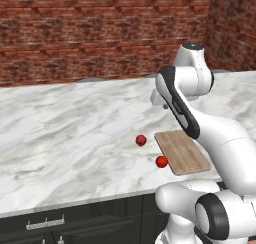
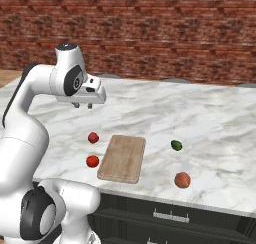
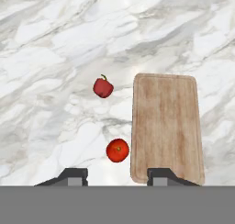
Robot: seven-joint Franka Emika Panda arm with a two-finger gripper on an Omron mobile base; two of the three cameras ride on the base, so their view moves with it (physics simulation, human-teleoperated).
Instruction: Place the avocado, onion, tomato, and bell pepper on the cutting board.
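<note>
The wooden cutting board (image 2: 122, 158) (image 1: 182, 152) (image 3: 167, 126) lies bare near the counter's front edge. Left of it sit a red bell pepper (image 2: 93, 137) (image 1: 141, 140) (image 3: 103, 87) and, nearer the edge, a red tomato (image 2: 92, 161) (image 1: 161, 161) (image 3: 117, 150). Right of the board in the right base view rest the dark green avocado (image 2: 176, 145) and the peach-tan onion (image 2: 182, 180). My gripper (image 2: 83, 106) (image 3: 117, 175) hangs high over the counter, above and behind the pepper, pointing down. It is open, with nothing between its fingers.
The marble counter (image 2: 210, 118) stretches wide to both sides, with a brick wall (image 2: 150, 33) behind it. Dark drawers (image 2: 170, 218) run under its front edge. My own arm (image 1: 200, 123) crosses over the board's right side in the left base view.
</note>
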